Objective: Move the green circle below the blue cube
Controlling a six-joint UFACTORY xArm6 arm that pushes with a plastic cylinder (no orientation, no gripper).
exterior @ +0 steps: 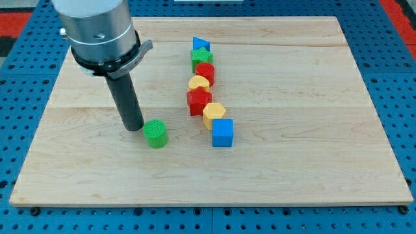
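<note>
My tip [134,127] sits on the counter [312,162], just left of the green circle [155,133], almost touching. The blue cube [222,132] is to the circle's right, ending a line of blocks. No pincer shows.

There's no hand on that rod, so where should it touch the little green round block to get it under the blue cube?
No grip: my tip pushes. It sits at the green circle's upper-left side, a fair contact spot: pressing there should slide it toward the view's bottom right, below the blue cube. Round walls may slip off-centre.
</note>
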